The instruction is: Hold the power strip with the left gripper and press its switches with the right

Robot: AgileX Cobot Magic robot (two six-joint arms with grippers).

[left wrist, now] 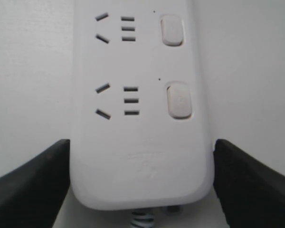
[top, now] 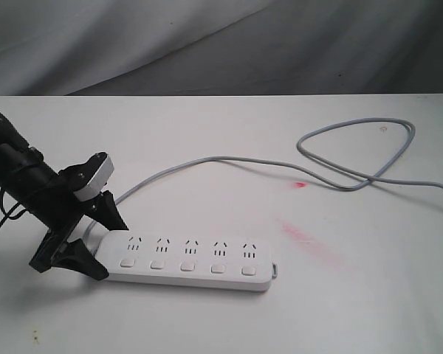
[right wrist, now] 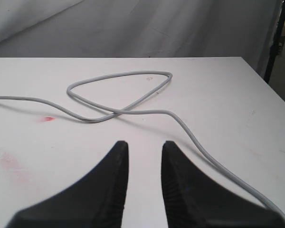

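The white power strip [top: 192, 258] lies flat on the white table [top: 207, 324], its five switches [top: 187, 266] in a row along the near side. My left gripper [top: 103, 247] straddles the strip's left, cord end, one finger pressed to each long side. In the left wrist view the black fingers [left wrist: 33, 185] touch both edges of the power strip [left wrist: 137, 156], with two switches [left wrist: 179, 99] beyond. My right gripper [right wrist: 145, 145] is out of the exterior view; it hovers over bare table, slightly open and holding nothing.
The grey cord [top: 207, 158] runs from the strip's left end to the back right and loops [top: 354, 147] before leaving at the right edge; the cord [right wrist: 118, 111] also crosses ahead of the right gripper. Red smears [top: 303, 236] mark the table right of the strip.
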